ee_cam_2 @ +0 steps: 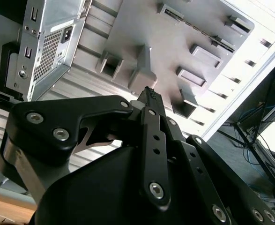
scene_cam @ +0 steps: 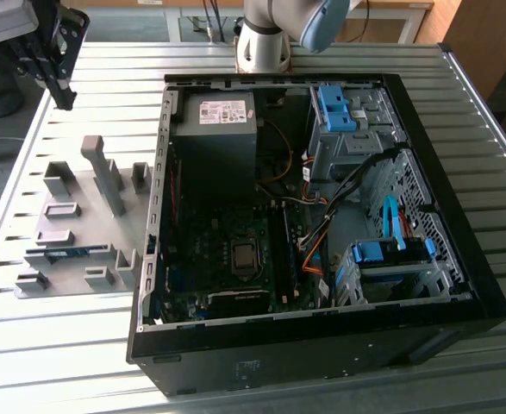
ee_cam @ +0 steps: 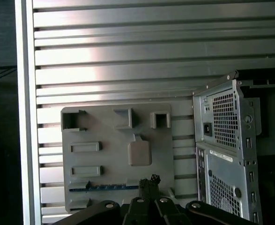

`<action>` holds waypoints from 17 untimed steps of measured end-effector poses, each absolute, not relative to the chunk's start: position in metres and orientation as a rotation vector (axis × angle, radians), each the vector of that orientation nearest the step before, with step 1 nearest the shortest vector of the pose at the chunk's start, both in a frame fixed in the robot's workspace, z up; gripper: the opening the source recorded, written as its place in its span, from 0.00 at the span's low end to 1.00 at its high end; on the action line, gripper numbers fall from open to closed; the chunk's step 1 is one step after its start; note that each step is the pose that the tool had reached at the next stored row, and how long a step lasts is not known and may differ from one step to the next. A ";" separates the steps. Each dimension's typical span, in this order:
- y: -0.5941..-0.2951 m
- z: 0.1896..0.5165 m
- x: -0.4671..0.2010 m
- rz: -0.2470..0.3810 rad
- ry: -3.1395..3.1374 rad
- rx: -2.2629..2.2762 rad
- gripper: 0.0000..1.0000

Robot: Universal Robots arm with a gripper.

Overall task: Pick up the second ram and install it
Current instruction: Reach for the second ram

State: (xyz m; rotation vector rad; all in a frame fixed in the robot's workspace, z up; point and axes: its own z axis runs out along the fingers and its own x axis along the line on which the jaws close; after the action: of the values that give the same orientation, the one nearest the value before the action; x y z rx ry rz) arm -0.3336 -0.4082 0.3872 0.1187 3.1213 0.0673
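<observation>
The second ram (scene_cam: 67, 253) is a thin blue stick lying in a slot near the front of the grey holder plate (scene_cam: 80, 185), to the exterior view's left of the open computer case (scene_cam: 321, 345). In the first wrist view the ram (ee_cam: 104, 187) shows as a blue strip along the plate's edge. My gripper (scene_cam: 63, 97) hangs high over the plate. Its black fingertips (ee_cam: 149, 180) are pressed together with nothing between them. The second wrist view shows the gripper (ee_cam_2: 149, 92) above the plate.
The holder plate carries several grey upright blocks, the tallest a post (scene_cam: 106, 177). Inside the case are the motherboard (scene_cam: 227, 250), a power supply (scene_cam: 218, 129), orange and black cables (scene_cam: 317, 250) and blue drive clips (scene_cam: 334, 108). The arm's base (scene_cam: 265, 39) stands behind the case.
</observation>
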 end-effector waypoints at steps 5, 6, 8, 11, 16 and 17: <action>-0.412 0.386 -0.346 0.067 3.125 0.119 0.10; -0.412 0.385 -0.349 0.067 3.125 0.119 0.10; -0.413 0.385 -0.355 0.067 3.127 0.119 0.10; -0.413 0.384 -0.364 0.067 3.130 0.119 0.10; -0.413 0.382 -0.378 0.067 3.136 0.120 0.10; -0.413 0.382 -0.379 0.067 3.136 0.120 0.10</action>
State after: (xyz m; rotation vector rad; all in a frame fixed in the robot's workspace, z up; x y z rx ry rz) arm -0.3791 -0.4129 0.3821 0.1197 3.1362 0.0667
